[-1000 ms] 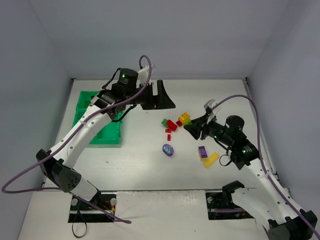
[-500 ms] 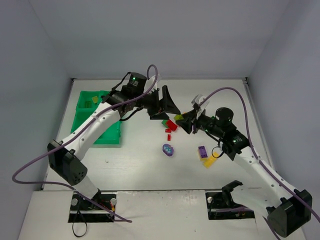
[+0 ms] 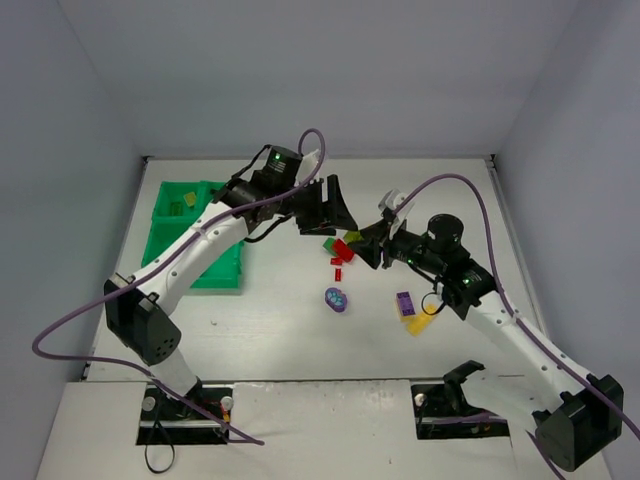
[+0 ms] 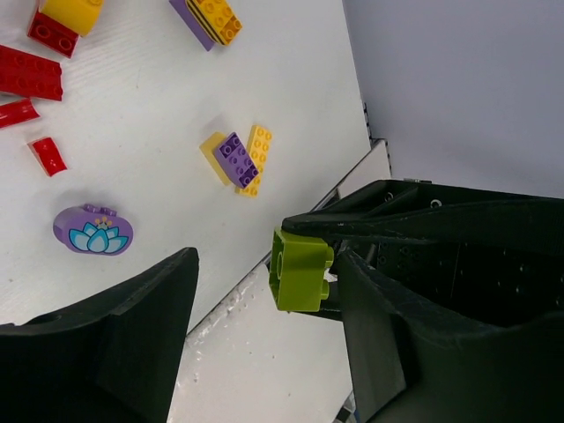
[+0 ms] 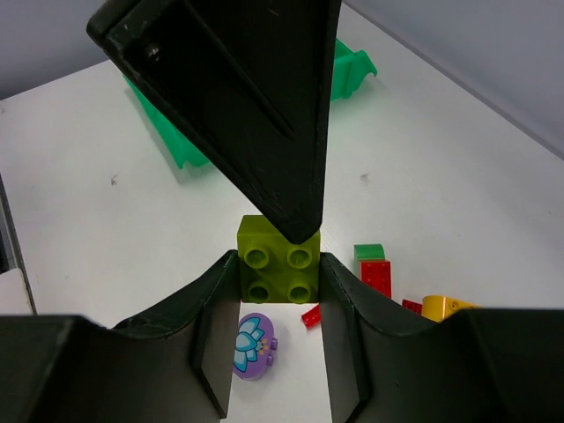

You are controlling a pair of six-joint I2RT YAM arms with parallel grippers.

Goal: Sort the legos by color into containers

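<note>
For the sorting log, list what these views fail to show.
- Top view: bright green four-compartment plastic tray partly under the left arm; contents too small.
- Top view: lime square plastic brick indistinct between left tool and right tool.
- Right wrist view: tray mostly behind the left tool.

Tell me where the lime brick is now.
In the right wrist view, centre, the lime brick sits clamped in the jaws of the right gripper, above the table, with the open left gripper flanking it.
</note>
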